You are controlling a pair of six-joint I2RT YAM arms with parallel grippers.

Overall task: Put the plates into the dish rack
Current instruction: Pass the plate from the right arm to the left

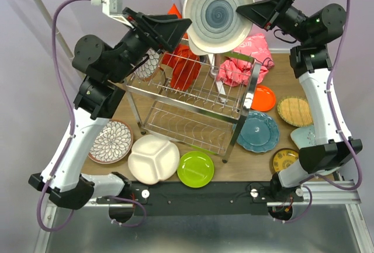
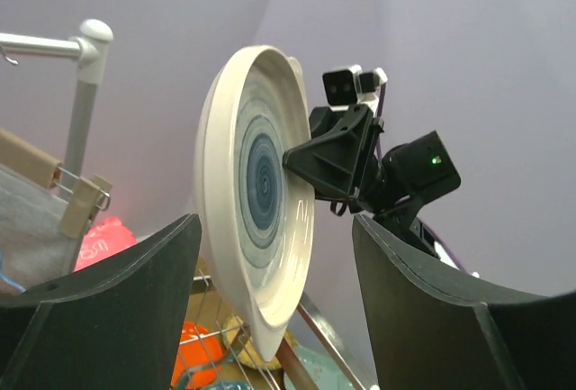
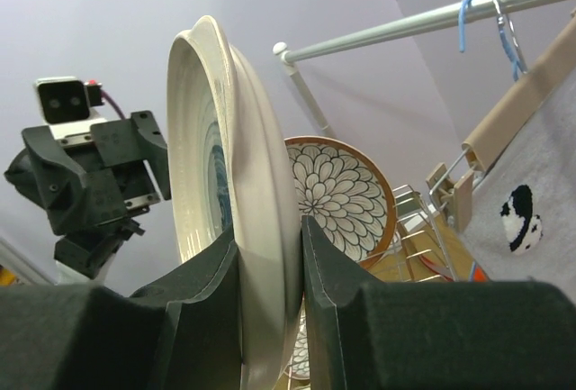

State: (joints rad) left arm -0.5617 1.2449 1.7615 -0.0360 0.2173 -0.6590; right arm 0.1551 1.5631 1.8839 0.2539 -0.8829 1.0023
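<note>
The right gripper (image 3: 270,259) pinches the cream plate (image 1: 216,13) by its rim, with one black finger (image 3: 202,304) on each side of the edge. The plate is up in the air at the top middle of the top view, over the far side of the dish rack (image 1: 187,125).

The plate stands on its edge and leans a little. Its hollow side faces the top camera and the left gripper (image 1: 178,31). It is round, but a little longer across its two tab handles. From the wrist cameras it looks like a thin, tall shape going up and down. It is smooth and shiny, with a deep raised rim and blue-grey rings that curl into a dark middle.

The left gripper's fingers (image 2: 135,318) are spread wide apart. They hold nothing and sit just beside the plate's left edge in the top view.

The rack is made of shiny silver wires, with two levels and a box-shaped frame. It stands in the middle of the brown wooden table (image 1: 280,69). A flower plate (image 1: 149,63) stands on its edge at the rack's left end, partly hidden by the left arm.

More plates lie flat on the table. At the lower left are a second flower plate (image 1: 111,142), a white divided plate (image 1: 153,158) and a lime green plate (image 1: 196,169). To the right of the rack are a teal plate (image 1: 258,131) with a wavy rim, an orange plate (image 1: 263,98) and a yellow patterned plate (image 1: 295,111).
</note>
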